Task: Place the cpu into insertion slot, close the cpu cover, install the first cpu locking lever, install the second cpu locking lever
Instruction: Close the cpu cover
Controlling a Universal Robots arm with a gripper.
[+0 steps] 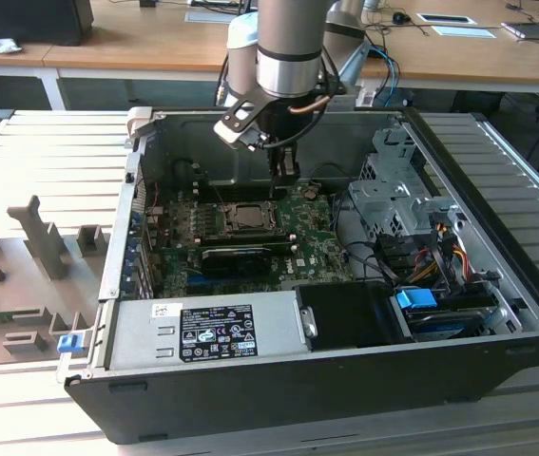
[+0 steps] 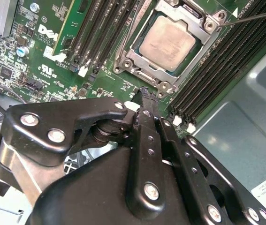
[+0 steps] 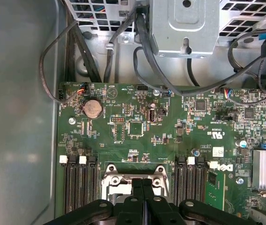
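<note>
Counting one cpu (image 2: 170, 41), seated in the one insertion slot (image 2: 147, 76), with the one cpu cover (image 2: 196, 60) lying flat over it. One gripper (image 2: 143, 92), fingers pressed together on nothing, tip just beside the slot. One thin lever rod (image 2: 254, 15) is cut off at the edge; can't tell if it's latched. In the first wrist view the fingers (image 3: 133, 206) hide most of the slot.

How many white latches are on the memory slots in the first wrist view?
4: latch one and latch two on one side of the gripper, latch three and latch four on the other. The memory slots' far ends are hidden, so more may exist.
</note>
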